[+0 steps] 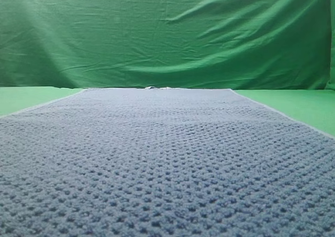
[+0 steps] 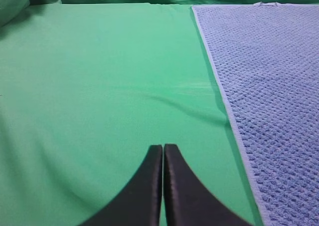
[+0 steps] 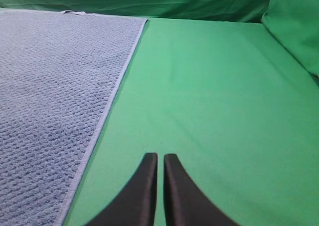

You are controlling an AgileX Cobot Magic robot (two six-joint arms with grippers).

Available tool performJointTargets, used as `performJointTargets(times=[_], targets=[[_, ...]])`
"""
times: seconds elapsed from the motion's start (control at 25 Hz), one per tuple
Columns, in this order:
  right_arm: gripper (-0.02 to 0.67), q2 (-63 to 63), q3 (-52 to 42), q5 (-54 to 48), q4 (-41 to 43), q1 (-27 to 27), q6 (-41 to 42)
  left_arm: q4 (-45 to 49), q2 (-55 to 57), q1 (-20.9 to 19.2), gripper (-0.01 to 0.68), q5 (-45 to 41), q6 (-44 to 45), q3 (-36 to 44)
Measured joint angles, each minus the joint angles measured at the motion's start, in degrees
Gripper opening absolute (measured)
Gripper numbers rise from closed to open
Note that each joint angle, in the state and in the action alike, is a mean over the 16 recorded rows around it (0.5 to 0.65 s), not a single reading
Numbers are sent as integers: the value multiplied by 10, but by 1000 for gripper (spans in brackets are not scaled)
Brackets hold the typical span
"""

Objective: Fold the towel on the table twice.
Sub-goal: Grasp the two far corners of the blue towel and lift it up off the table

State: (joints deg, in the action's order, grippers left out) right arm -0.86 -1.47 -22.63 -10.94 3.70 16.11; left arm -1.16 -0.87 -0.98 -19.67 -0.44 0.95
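While the towel [image 1: 167,164] lies spread flat and unfolded down the middle of the desk [image 2: 99,86], neither fold has been started, so I judge the step in hand to be the first grasp. The left tool [image 2: 163,151] hangs over bare green just beside the towel's left hem, its black jaws pressed together with nothing between them. The right tool [image 3: 160,160] does the same off the right hem, also clenched and empty. To do this well, I'd say both need to part their jaws first, then come in over the pale hem at matching spots on either side, pinching only the one layer of cloth. Lifting evenly and carrying both sides at the same pace should keep the fold square; a lopsided pull would likely skew that waffle weave.

The desk is covered in smooth bright green; in the left wrist view a shallow crease runs across it up to the towel's edge, which could snag a low jaw tip. A wrinkled green backdrop cloth [image 1: 167,33] hangs behind the far end of the towel, and puffy green drapery crowds the outer corners of both wrist views. At the towel's far hem something small and pale sticks up; I can't tell what it is.
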Motion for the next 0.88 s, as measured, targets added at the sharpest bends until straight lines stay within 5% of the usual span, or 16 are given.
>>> performJointTargets(times=[0.88], targets=[[0, 0, 0, 0, 0, 0, 0, 0, 0, 0, 0, 0, 0, 0]])
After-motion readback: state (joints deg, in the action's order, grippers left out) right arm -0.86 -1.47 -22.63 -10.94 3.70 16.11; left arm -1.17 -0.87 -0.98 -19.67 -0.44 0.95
